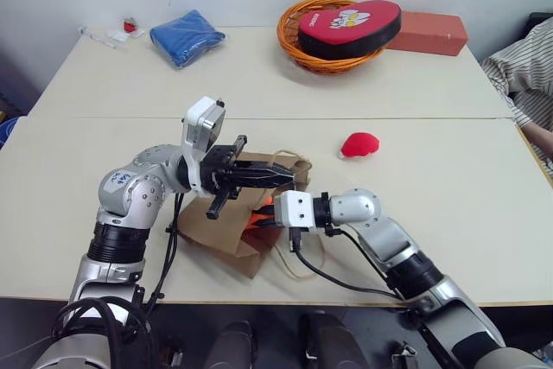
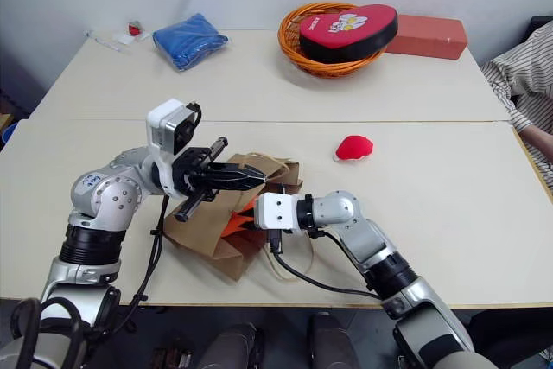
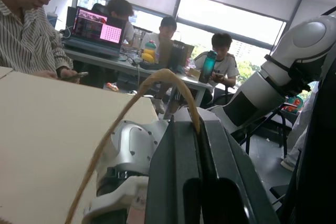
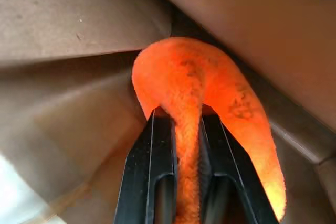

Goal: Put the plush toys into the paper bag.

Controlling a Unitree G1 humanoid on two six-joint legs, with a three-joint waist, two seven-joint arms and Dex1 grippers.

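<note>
At the mouth of the paper bag (image 1: 226, 229), the right gripper (image 4: 185, 124) has its two black fingers closed narrowly on a lobe of the orange plush toy (image 4: 210, 98), and the toy is already between the brown paper walls. The left gripper (image 3: 198, 129) is fully closed on one twine handle (image 3: 131, 114) of the bag and holds it lifted, so the mouth stays open toward the right arm.

What could go wrong, in my judgement: the grip is only on a thin soft fold, so the toy may slip out early, or it may cling to the fingers when they open and come back out with them. The bag lies partly crumpled, and a push from the right arm could fold the wall or slide the whole bag. If the handle slips from the left fingers, the mouth will close on the wrist.

Outward from the jaws, the right forearm reaches nearly level into the bag from its open side. The left arm is bent above the bag, its gripper pointing across it.

The red plush toy (image 1: 359, 144) lies on the table (image 1: 449, 239), well apart from the bag, beyond the right arm.
</note>
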